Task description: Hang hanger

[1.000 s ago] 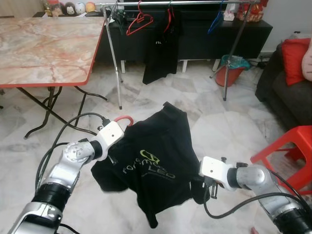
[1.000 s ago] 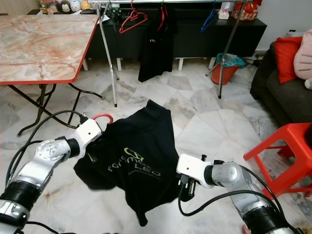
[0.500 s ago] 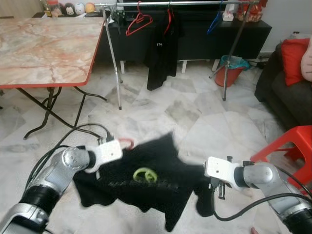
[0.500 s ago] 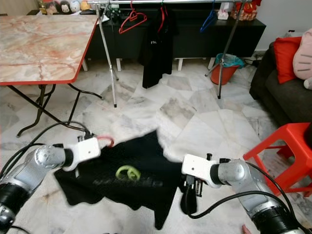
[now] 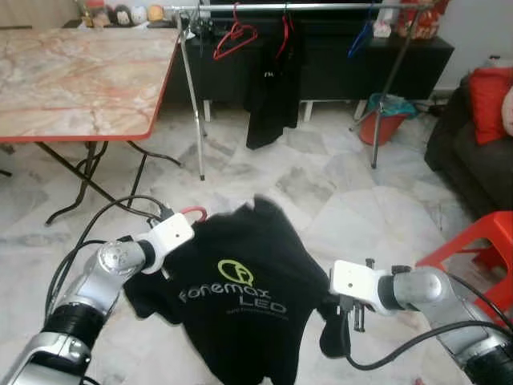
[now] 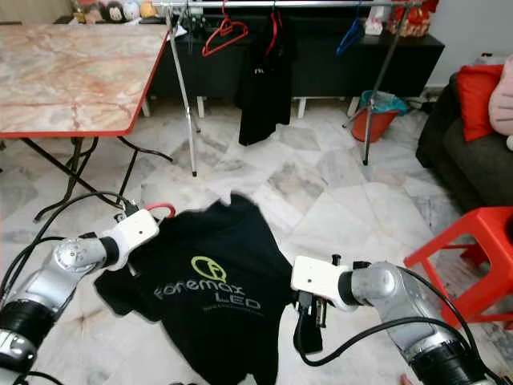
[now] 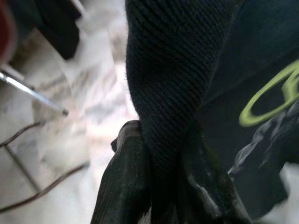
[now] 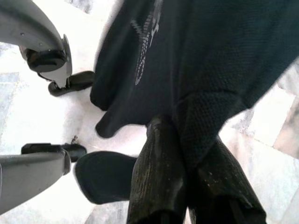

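Left gripper (image 7: 161, 186): both black fingers clamped on a bunched fold of the black T-shirt (image 5: 240, 305), at the shirt's edge nearest that arm. Red hanger (image 5: 192, 212): its curved hook rises just beyond this gripper, above the white wrist housing; the rest is hidden under the cloth.

Right gripper (image 8: 187, 182): fingers closed on a gathered fold of the same shirt, at the opposite edge; a dark sleeve hangs below it.

Black T-shirt: stretched between the two grippers, held off the marble floor (image 5: 337, 192), green-and-white "fonemax LED" print facing up; the collar end points away from both grippers and the hem hangs toward the robot.

Clothes rail (image 5: 321, 6): well ahead of both grippers, across the room, on metal legs. It carries a red hanger on rail (image 5: 234, 36), a black garment (image 5: 271, 88) and a blue hanger (image 5: 361, 38).

Folding table (image 5: 80, 72): marble-pattern top, red edge, ahead of the left gripper and outward of it.

Red plastic stool (image 5: 473, 249): just outward of the right arm.

Dark sofa (image 5: 473, 152) with red cushion (image 5: 487, 100): farther beyond the stool.
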You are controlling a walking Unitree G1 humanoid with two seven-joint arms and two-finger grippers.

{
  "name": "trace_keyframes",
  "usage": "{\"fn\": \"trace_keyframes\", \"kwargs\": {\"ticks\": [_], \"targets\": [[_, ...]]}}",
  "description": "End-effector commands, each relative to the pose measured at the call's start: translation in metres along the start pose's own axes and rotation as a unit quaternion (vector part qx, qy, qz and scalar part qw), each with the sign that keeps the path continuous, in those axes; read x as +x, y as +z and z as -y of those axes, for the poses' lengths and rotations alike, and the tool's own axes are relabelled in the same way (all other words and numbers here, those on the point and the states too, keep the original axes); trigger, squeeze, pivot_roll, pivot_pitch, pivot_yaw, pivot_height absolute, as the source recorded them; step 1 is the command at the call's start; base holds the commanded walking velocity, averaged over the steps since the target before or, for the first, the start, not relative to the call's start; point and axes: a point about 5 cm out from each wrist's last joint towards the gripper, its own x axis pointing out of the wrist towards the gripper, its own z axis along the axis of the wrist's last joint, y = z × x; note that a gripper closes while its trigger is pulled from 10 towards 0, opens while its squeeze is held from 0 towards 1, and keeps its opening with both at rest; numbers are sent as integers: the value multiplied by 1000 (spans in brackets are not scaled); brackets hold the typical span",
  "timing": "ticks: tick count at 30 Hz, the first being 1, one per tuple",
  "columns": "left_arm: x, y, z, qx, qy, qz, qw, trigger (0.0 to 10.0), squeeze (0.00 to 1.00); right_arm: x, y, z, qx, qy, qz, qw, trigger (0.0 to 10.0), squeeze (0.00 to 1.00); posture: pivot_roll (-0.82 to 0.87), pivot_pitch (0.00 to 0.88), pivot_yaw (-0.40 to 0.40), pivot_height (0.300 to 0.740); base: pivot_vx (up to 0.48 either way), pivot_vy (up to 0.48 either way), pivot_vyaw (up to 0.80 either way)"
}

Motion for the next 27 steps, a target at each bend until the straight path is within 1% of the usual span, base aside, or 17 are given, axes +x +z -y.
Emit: {"fn": "trace_keyframes", "kwargs": {"ticks": [1,2,3,5,8,9,12,14,19,22,23,24,27], "targets": [[-4,27,-13,-24,28,87,995,10000,0,2,1,-5,5,13,4,1000,0,0,8,61,-26,740,0,0,0],[-4,27,-13,-24,28,87,995,10000,0,2,1,-5,5,13,4,1000,0,0,8,61,-26,740,0,0,0],[-3,31,-8,-25,11,107,994,10000,0,2,1,-5,7,12,4,1000,0,0,8,61,-26,740,0,0,0],[-3,34,-1,-21,-17,120,992,10000,0,1,1,-4,7,12,3,1000,0,0,6,61,-26,740,0,0,0],[-1,41,10,-37,-56,146,987,10000,0,0,2,-3,9,9,5,1000,0,0,6,61,-26,740,0,0,0],[0,44,16,-34,-82,152,984,10000,0,0,3,-3,10,9,6,1000,0,0,6,61,-26,740,0,0,0],[1,48,25,-17,-105,155,982,10000,0,1,4,-4,7,8,8,1000,0,0,6,61,-26,740,0,0,0],[6,52,25,-7,-87,154,984,10000,0,2,5,-4,9,4,10,1000,0,0,6,60,-25,740,0,0,0],[14,57,27,2,-75,148,986,10000,0,4,5,-3,12,0,11,1000,0,0,7,60,-26,740,0,0,0],[23,54,23,-6,-33,109,994,10000,0,4,5,-2,13,-9,8,1000,0,0,8,59,-25,740,0,0,0],[27,51,21,-11,-12,88,996,10000,0,4,7,-1,14,-13,13,1000,0,0,7,59,-25,740,0,0,0],[27,51,21,-11,-12,88,996,10000,0,4,7,-1,14,-13,13,1000,0,0,7,59,-25,740,0,0,0],[34,42,13,-19,47,22,998,10000,0,5,13,-2,11,-12,26,1000,0,0,6,59,-24,740,0,0,0]]}}
